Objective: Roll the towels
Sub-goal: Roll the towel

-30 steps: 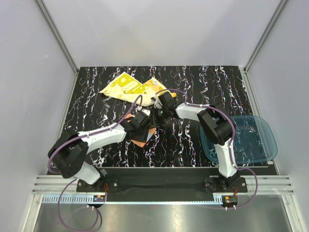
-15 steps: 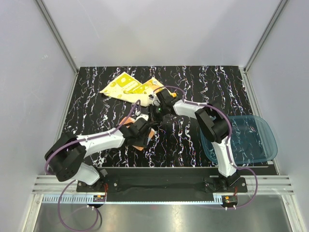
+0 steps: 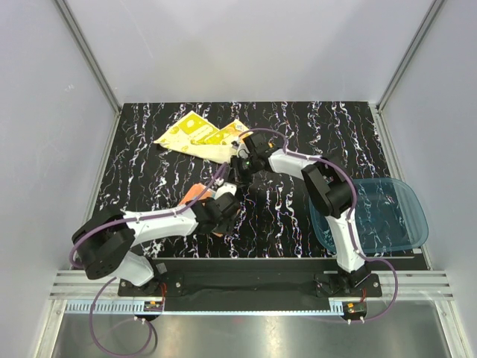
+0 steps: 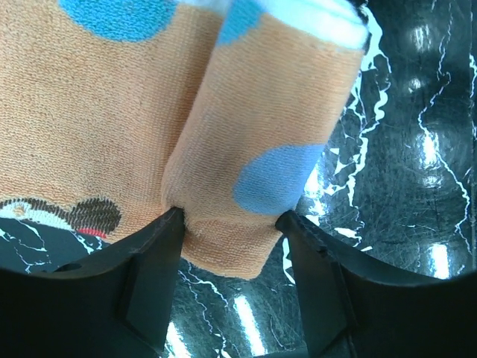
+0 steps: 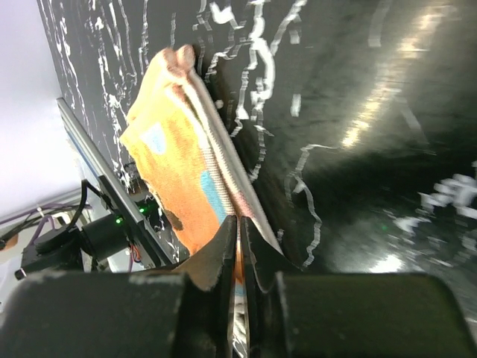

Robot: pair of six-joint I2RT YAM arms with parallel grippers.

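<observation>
Two towels: yellow towel (image 3: 197,138) lies unrolled near the tabletop's (image 3: 149,119) far edge; orange towel (image 4: 253,149), mid-tabletop, is part-rolled. Left gripper (image 4: 231,224) jaws are spread astride its rolled part; right gripper (image 5: 238,231) jaws pinch its edge. Likely next: regrip and roll onward.

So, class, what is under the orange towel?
The black marbled table shows beneath the orange towel around its edges. Whatever lies directly under the cloth is covered and cannot be seen.

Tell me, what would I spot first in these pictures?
The orange towel with blue dots, partly rolled in the middle of the black table, with the left gripper straddling the roll and the right gripper pinching its edge. Behind it lies the yellow towel, and a see-through blue tray sits at the right edge.
</observation>
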